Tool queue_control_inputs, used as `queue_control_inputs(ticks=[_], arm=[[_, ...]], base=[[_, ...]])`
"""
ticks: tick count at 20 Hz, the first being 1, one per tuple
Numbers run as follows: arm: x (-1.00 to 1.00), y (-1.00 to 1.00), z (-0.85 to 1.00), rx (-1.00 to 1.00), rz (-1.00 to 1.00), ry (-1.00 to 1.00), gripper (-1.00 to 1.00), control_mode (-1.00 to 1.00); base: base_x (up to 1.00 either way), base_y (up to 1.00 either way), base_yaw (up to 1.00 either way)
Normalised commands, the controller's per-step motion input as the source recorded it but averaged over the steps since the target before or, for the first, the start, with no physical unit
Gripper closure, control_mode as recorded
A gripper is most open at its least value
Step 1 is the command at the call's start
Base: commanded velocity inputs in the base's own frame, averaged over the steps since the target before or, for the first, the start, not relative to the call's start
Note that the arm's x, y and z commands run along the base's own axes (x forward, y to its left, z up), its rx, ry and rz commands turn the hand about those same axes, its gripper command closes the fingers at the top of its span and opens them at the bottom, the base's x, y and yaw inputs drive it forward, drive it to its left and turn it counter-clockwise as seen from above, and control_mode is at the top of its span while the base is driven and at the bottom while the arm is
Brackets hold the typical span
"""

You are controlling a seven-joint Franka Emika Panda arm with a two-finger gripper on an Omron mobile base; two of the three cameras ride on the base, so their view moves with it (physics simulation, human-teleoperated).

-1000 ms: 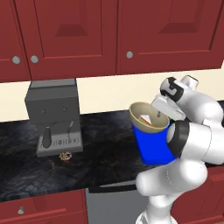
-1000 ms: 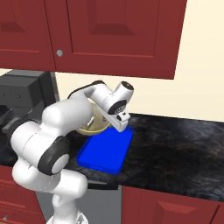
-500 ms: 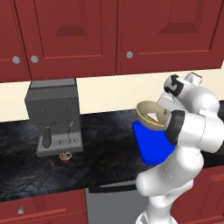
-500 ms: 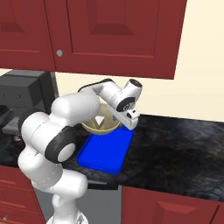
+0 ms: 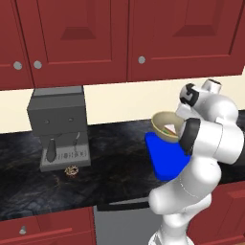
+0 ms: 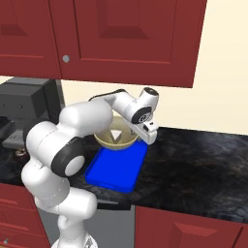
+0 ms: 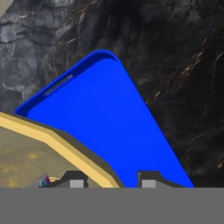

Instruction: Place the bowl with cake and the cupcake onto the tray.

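My gripper (image 6: 146, 132) is shut on the right rim of the tan bowl with cake (image 6: 115, 138) and holds it in the air over the far end of the blue tray (image 6: 115, 169). The white cake slice (image 6: 116, 134) lies inside the bowl. In the hand view the bowl's rim (image 7: 57, 141) sits between the fingertips (image 7: 73, 179), with the tray (image 7: 109, 127) below. From the left base view, the bowl (image 5: 167, 127) hangs above the tray (image 5: 165, 160), and the small brown cupcake (image 5: 72, 171) sits on the counter in front of the coffee machine.
The grey coffee machine (image 5: 59, 127) stands at the counter's left, against the wall. Red cabinets hang above. Dark marble counter (image 6: 203, 155) stretches to the right of the tray.
The arm has carried the bowl a little to the right and farther over the tray. The grip on the rim is unchanged, and the cupcake has not moved.
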Motion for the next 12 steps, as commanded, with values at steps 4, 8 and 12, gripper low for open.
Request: queue_control_inputs(ticks=[4,8,12], arm=[[0.01,-0.01,-0.39,-0.01,-0.01,0.0,1.0,-1.0],[0.03,0.0,-0.3,-0.04,-0.01,0.0,1.0,-1.0],[0.03,0.0,-0.23,-0.06,-0.02,0.0,1.0,-1.0]], base=[[0.0,0.0,0.0],[0.0,0.0,0.0],[0.0,0.0,0.0]])
